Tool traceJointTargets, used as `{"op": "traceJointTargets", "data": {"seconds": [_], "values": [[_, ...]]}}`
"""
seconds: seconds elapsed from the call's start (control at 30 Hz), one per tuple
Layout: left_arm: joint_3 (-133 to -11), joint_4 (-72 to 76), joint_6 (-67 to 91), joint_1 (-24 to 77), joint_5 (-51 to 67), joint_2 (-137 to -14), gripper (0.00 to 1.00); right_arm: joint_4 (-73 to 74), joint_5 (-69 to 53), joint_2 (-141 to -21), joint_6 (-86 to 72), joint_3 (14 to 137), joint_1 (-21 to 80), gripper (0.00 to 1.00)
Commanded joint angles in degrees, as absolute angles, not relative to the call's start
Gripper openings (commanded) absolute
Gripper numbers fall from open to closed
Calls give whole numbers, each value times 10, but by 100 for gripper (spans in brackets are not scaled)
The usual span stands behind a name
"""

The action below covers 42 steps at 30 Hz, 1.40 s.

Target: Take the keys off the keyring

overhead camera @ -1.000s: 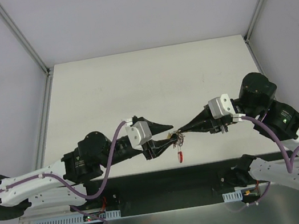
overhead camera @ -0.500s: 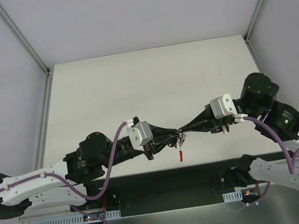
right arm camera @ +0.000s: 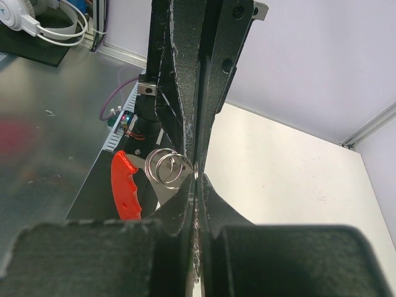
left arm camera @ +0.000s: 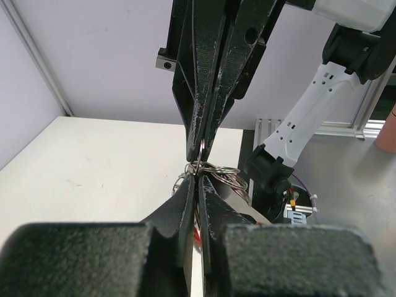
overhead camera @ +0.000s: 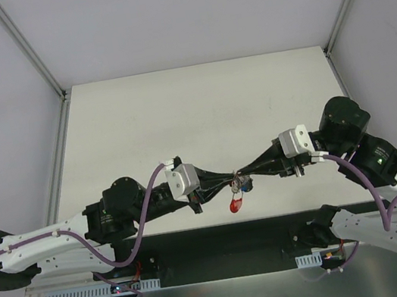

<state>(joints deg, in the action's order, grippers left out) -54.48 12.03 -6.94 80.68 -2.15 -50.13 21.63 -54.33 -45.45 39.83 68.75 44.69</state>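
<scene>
The keys (overhead camera: 237,190) hang in the air between my two grippers, above the table's near edge. A red key (overhead camera: 235,205) dangles lowest and a blue head (overhead camera: 245,183) shows beside it. My left gripper (overhead camera: 231,183) reaches in from the left and is shut on the keyring (left arm camera: 220,169) at its tips. From the right comes my right gripper (overhead camera: 243,172), shut on a silvery strip of the same keyring (right arm camera: 167,166). The two grippers meet tip to tip. The right wrist view shows the red key (right arm camera: 124,185) hanging left of the coils.
The white table (overhead camera: 199,110) stretches behind the grippers, with grey frame rails (overhead camera: 34,54) at its sides. Below the keys runs the black mounting bar (overhead camera: 222,238) with both arm bases and their cables.
My left gripper has gone from open to shut around the keyring. The bunch has turned, the red key now shows its broad head and a blue head has come into view. The right gripper has held still.
</scene>
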Motion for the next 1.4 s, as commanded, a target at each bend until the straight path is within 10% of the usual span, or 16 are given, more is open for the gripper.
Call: {"op": "traceJointTargets", "data": {"seconds": [0.0,0.8,1.03,1.37], "values": [[-540,139,-70,810,-49,-489,0,172,-574,-446,400,695,445,1],[-548,119,-83,809,-16,-503,25,161,-592,-444,392,699,441,1],[-543,118,-85,809,-28,-497,0,155,-597,-447,390,699,440,1],[-541,119,-76,809,-19,-478,0,167,-627,-445,402,680,428,1]]}}
